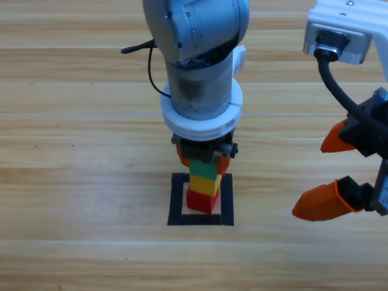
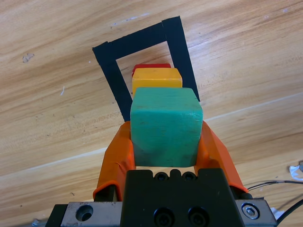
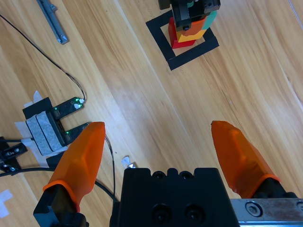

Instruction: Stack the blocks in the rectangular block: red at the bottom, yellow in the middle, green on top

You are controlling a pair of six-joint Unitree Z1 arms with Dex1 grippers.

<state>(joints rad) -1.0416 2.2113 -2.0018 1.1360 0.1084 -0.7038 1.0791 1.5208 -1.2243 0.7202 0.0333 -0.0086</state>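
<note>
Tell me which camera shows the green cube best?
The left wrist view: the green cube is large in it, between the left gripper's orange jaws. The high view shows only a sliver under the arm; the right wrist view shows it small and far off.

The left arm is grey and round-bodied. Each claw — left claw point(image 2: 165, 156), right claw point(image 3: 158, 156) — has two pointed orange jaws on a black body studded with black screws; black cables trail behind.
</note>
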